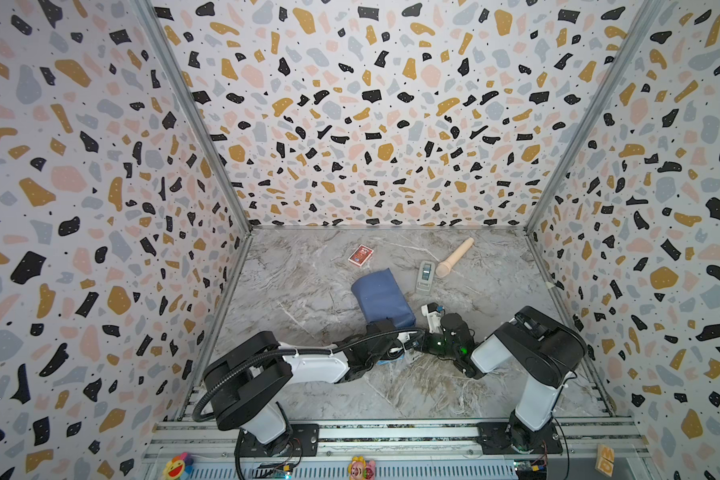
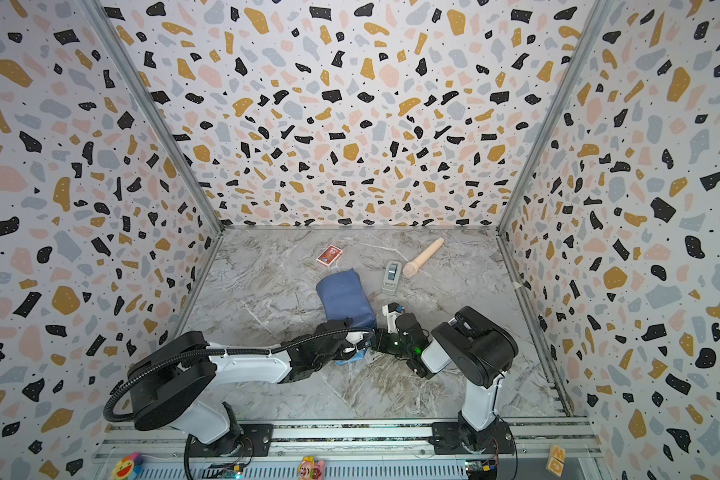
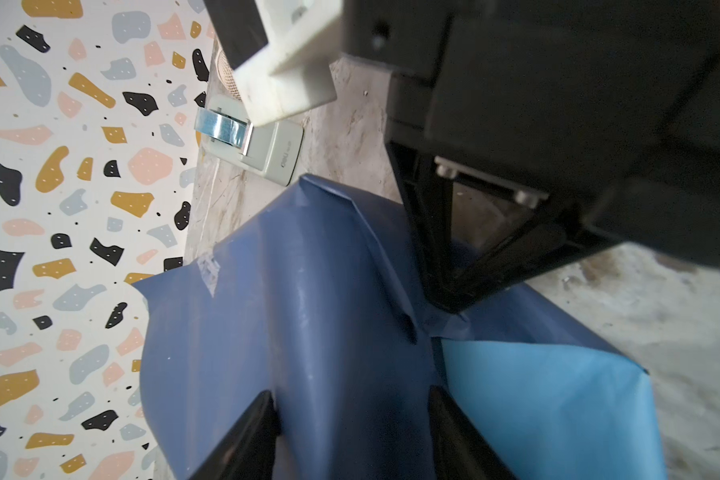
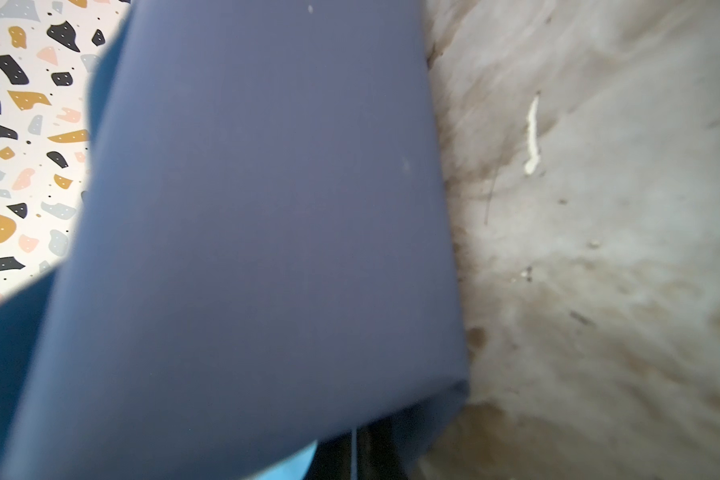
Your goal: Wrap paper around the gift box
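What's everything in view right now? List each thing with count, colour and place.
paper: one, blue, wrapped up, table centre
gift box: hidden, presumably inside the paper
card pack: one, red, behind the paper
tape dispenser: one, grey, right of the paper
cylinder: one, beige, far right
table: one, grey marble
toys: two, colourful, front rail
wooden block: one, tan, rail's right end
left pincer: one, black, jaws apart astride the paper
right pincer: one, black, shut at a paper fold

Black-and-white arms (image 1: 316, 368), black corrugated cable (image 1: 262, 356)
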`<state>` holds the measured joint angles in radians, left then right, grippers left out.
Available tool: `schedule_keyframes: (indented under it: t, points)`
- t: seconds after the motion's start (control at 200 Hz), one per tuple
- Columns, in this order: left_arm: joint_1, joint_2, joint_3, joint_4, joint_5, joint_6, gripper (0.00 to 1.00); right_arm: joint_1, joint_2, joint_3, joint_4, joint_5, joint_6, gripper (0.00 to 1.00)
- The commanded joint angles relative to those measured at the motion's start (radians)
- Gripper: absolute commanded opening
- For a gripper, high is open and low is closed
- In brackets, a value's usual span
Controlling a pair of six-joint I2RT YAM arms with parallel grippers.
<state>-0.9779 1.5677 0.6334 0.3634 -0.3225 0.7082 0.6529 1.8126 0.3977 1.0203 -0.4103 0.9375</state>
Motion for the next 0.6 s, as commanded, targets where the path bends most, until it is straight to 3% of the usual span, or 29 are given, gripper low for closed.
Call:
schedule_keyframes:
  t: [0.0,0.25,0.345,0.596]
  points:
    - [0.002,0.014,0.016,-0.026,0.053,-0.044,0.62,0.007,0.032,-0.016,-0.055,0.016,0.003,0.08]
    - [0.002,0.062,0.046,0.027,0.018,-0.095,0.7,0.006,0.039,-0.018,-0.045,0.015,0.003,0.07]
    - [0.002,0.087,0.057,0.044,0.002,-0.115,0.78,0.005,0.046,-0.023,-0.029,0.012,0.009,0.07]
    - [0.002,0.13,0.091,0.066,-0.04,-0.137,0.81,0.004,0.055,-0.033,-0.008,0.007,0.016,0.07]
